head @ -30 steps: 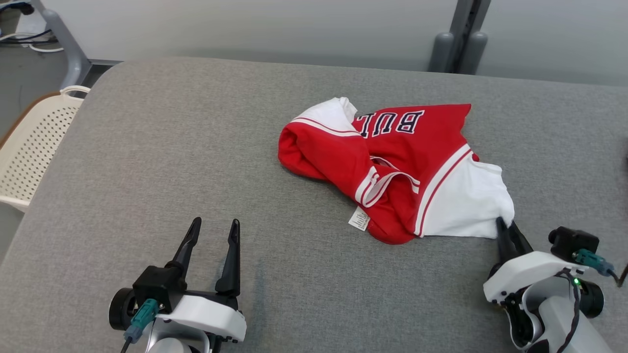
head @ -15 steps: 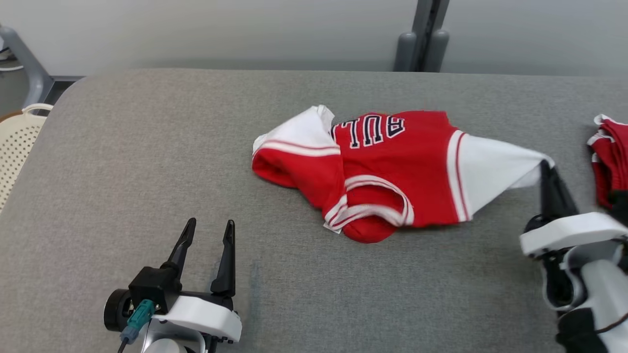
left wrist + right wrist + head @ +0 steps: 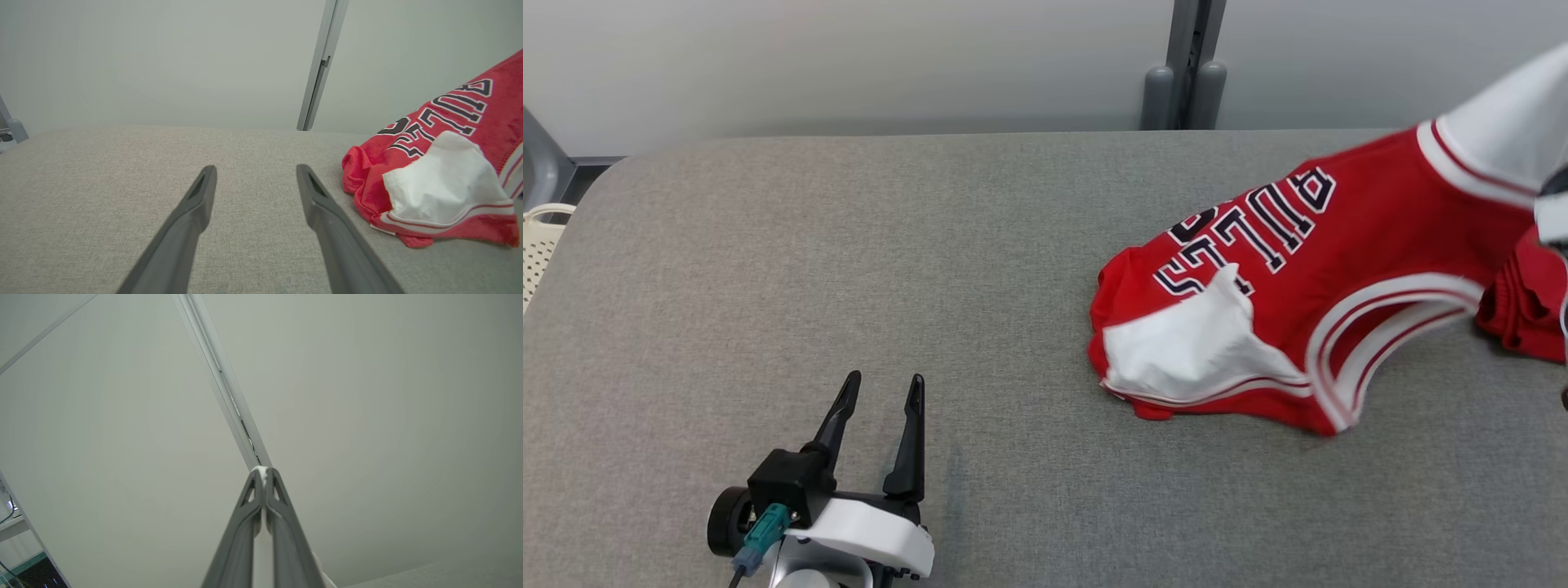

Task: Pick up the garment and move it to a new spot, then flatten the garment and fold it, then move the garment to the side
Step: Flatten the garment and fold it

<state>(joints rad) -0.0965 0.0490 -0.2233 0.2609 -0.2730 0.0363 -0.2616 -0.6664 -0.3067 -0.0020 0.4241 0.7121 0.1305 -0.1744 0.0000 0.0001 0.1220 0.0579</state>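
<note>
left hand (image 3: 885,380) with two long dark tapered fingers (image 3: 904,457), white wrist shell (image 3: 870,532), black block (image 3: 788,475), teal cable connector (image 3: 765,525)

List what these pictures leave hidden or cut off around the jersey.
- Head view: the jersey has its raised white end cut by the right edge; a white flap covers part of its lettering.
- Head view: a second red garment, cut by the right edge; its kind is unclear.
- Right wrist view: the right gripper pinches a white sliver; the fingers hide the rest.

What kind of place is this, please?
Probably a robot test room rather than a home: a grey fabric-padded table, plain pale wall panels and a red-and-white basketball jersey.
</note>
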